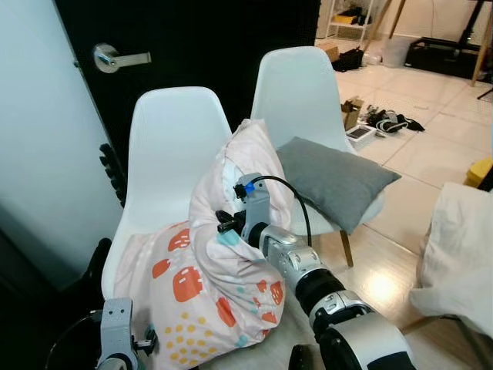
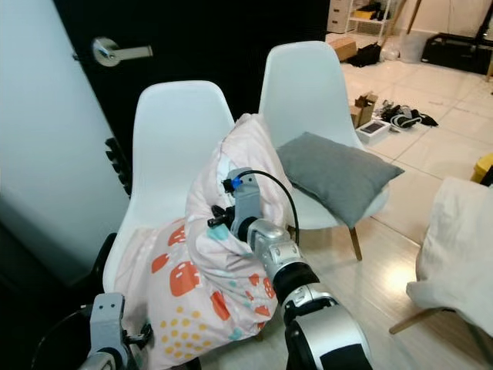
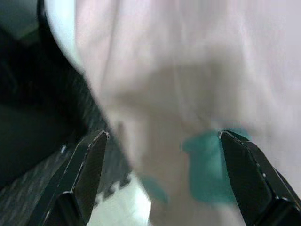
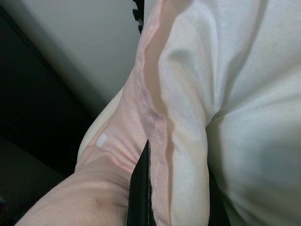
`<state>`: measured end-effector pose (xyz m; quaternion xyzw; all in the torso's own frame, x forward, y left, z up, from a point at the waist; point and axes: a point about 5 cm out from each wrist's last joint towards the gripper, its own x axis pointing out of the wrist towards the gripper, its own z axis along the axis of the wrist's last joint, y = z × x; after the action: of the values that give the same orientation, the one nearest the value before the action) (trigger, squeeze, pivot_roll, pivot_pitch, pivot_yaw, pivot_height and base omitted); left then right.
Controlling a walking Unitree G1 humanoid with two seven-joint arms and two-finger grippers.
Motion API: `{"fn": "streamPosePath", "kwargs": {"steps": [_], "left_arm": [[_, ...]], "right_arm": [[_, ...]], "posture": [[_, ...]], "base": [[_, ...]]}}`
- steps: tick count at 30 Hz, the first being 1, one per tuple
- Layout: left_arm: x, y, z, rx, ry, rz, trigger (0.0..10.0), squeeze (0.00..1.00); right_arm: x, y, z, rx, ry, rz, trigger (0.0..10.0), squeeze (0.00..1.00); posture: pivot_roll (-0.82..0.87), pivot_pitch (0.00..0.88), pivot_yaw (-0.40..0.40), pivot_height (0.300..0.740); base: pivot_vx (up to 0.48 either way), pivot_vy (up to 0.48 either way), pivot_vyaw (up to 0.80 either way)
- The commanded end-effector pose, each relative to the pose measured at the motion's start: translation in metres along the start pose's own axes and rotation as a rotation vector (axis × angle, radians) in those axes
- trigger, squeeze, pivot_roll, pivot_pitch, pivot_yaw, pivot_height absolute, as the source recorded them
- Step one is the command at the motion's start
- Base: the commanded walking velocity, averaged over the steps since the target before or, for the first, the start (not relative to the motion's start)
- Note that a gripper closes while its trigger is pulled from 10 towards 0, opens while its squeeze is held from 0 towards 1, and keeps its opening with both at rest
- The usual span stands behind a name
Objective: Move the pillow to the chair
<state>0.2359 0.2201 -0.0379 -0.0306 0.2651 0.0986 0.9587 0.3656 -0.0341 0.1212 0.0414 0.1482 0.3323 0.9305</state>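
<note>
Patterned pillow [image 1: 208, 254] is resting on the near left chair [image 1: 173, 131]. Right gripper [image 1: 228, 225] is pinching its fabric; left gripper [image 3: 160, 155] is hanging spread beside its lower edge. Risk: pillow overhanging seat front, sliding floorward on release.

No text, label or number can be read anywhere; the distant floor clutter is perhaps too small.

Right gripper [image 2: 219, 218] seemingly buried in pillow [image 2: 202, 270]
</note>
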Motion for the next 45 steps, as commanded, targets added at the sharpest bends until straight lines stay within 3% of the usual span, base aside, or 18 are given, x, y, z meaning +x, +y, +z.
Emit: {"fn": "streamPosePath", "kwargs": {"steps": [1,3,7,16,18,21,23,24,37,43,44,45], "left_arm": [[0.003,-0.001,0.013,-0.023,-0.070,-0.015,10.0,0.00],[0.006,-0.008,0.029,-0.060,-0.151,-0.066,10.0,0.00],[0.007,-0.013,0.037,-0.092,-0.195,-0.125,10.0,0.00],[0.004,-0.017,0.023,-0.123,-0.139,-0.161,10.0,0.00],[0.002,-0.026,0.014,-0.204,-0.102,-0.240,10.0,0.00],[0.002,-0.036,0.016,-0.233,-0.115,-0.319,10.0,0.00],[0.003,-0.042,0.023,-0.238,-0.140,-0.351,4.5,0.00],[0.004,-0.045,0.026,-0.245,-0.146,-0.366,0.0,0.00],[0.006,-0.045,0.028,-0.261,-0.134,-0.378,0.0,0.00],[0.009,-0.028,0.034,-0.321,-0.176,-0.266,0.0,0.00],[0.010,-0.023,0.039,-0.335,-0.198,-0.235,0.0,0.00],[0.013,-0.009,0.056,-0.351,-0.274,-0.149,0.0,0.00]], "right_arm": [[-0.002,0.002,-0.026,0.007,0.115,-0.003,10.0,0.00],[-0.001,0.002,-0.025,0.009,0.108,0.004,10.0,0.00],[0.000,0.004,-0.021,0.012,0.088,0.019,10.0,0.00],[-0.001,0.004,-0.017,0.015,0.068,0.033,10.0,0.00],[-0.002,0.003,-0.014,0.025,0.035,0.054,10.0,0.00],[-0.003,0.005,-0.010,0.031,0.006,0.078,10.0,0.00],[-0.003,0.008,-0.007,0.031,-0.015,0.100,10.0,0.00],[-0.002,0.009,-0.006,0.033,-0.020,0.104,10.0,0.00],[-0.002,0.015,-0.005,0.028,-0.027,0.127,10.0,0.00],[-0.003,0.013,-0.009,0.023,-0.011,0.108,10.0,0.00],[-0.003,0.012,-0.009,0.025,-0.007,0.101,10.0,0.00],[-0.003,0.010,-0.011,0.039,-0.005,0.090,10.0,0.00]], "posture": [[-0.02,0.047,0.033,0.555],[-0.01,0.046,0.030,0.545],[-0.02,0.049,0.031,0.530],[-0.04,0.060,0.035,0.510],[-0.06,0.070,0.027,0.500],[-0.06,0.070,0.026,0.490],[-0.06,0.070,0.025,0.480],[-0.06,0.071,0.027,0.480],[-0.07,0.077,0.031,0.480],[-0.07,0.079,0.034,0.480],[-0.07,0.079,0.034,0.480],[-0.07,0.079,0.034,0.480]], "base": [[0.000,0.000,0.00],[0.000,0.000,0.00],[0.000,0.000,0.00],[0.000,0.000,0.00],[0.000,0.000,0.00],[0.000,0.000,0.00],[0.000,0.000,0.00],[0.000,0.000,0.00],[0.000,0.000,0.00],[0.000,0.000,0.00],[0.000,0.000,0.00],[0.000,0.000,0.00]]}}
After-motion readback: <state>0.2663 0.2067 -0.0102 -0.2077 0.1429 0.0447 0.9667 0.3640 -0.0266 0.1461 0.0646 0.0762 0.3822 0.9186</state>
